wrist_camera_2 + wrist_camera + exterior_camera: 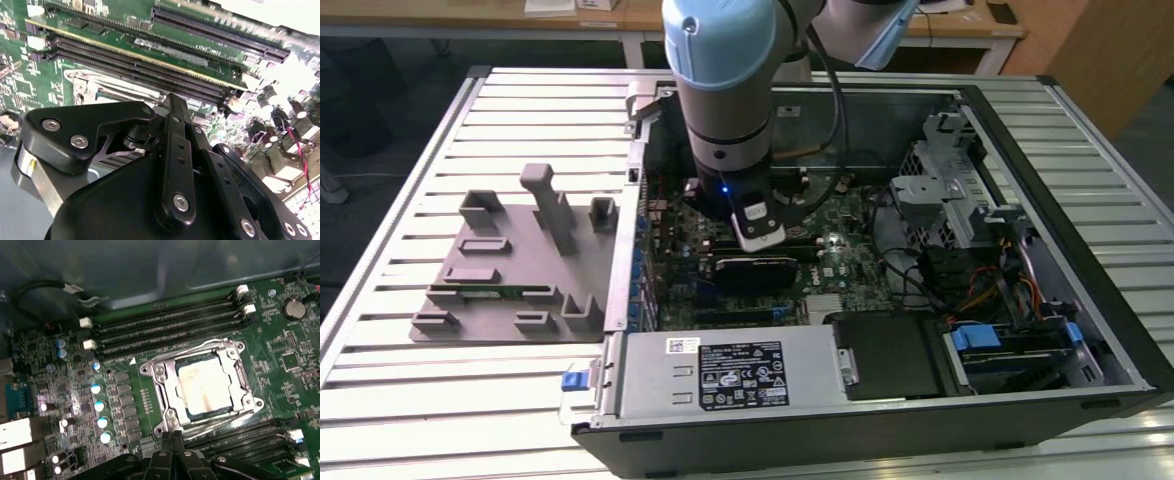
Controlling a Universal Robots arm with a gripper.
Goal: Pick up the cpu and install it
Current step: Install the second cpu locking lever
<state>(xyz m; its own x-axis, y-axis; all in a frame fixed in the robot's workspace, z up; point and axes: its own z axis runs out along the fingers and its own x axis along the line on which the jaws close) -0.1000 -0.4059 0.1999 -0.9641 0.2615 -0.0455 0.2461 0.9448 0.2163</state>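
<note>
I am driving a single arm that reaches down into an open computer case (1107,330) lying on its side on a slatted metal bench (400,400). In the first wrist view, the cpu (205,385) sits flat in the motherboard socket (165,395), a square chip with a pale, smudged metal top, framed by the socket's silver metal bracket. Rows of black memory slots (165,330) run along two opposite sides of the socket.

The claw (172,437) hangs over the green motherboard (150,410) just beside the socket. Its dark fingertips are drawn close together, almost meeting, and nothing is between them. They reach only to the socket's edge, near one corner of the bracket, not over the chip itself. The cpu lies just beyond the fingertips, towards the middle of the socket. I cannot tell whether the claw touches the bracket or hovers above it.

The chip is square, so it has no long axis; its edges run parallel to the memory slots. In the exterior view, a grey parts fixture (520,260) rests on the bench at that view's left, well apart from the arm.
</note>
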